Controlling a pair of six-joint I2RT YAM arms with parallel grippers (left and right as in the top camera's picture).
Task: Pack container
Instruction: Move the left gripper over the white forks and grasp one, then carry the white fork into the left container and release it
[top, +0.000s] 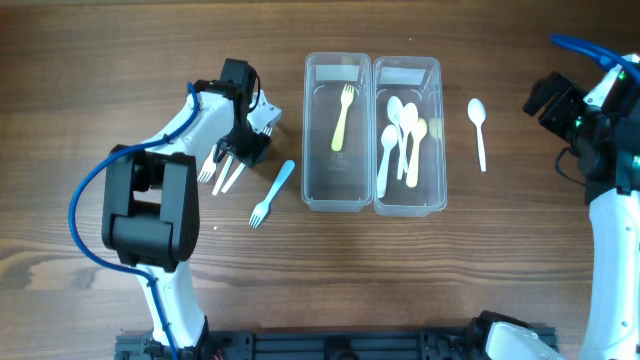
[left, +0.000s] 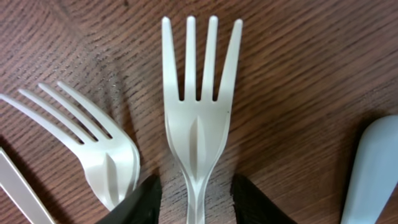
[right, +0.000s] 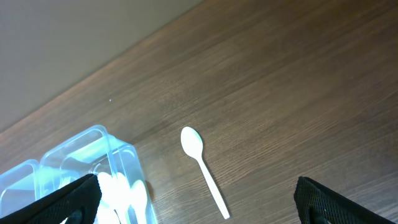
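Two clear containers stand side by side mid-table. The left container (top: 312, 140) holds a yellow fork (top: 343, 118); the right container (top: 438, 140) holds several white spoons (top: 400, 135). My left gripper (top: 240, 153) (left: 196, 202) is down at the table over two white forks. Its black fingers (left: 135, 202) stand either side of the neck of one white fork (left: 200, 118) (top: 231, 176), with a gap on each side. The other white fork (left: 93, 143) (top: 208, 168) lies just left. My right gripper (top: 552, 98) (right: 199, 208) hangs wide open above a loose white spoon (right: 202, 165) (top: 478, 128).
A blue fork (top: 272, 192) lies on the table between the white forks and the containers; its handle (left: 372, 168) shows at the right of the left wrist view. The spoon-filled container (right: 93, 168) sits at the right wrist view's lower left.
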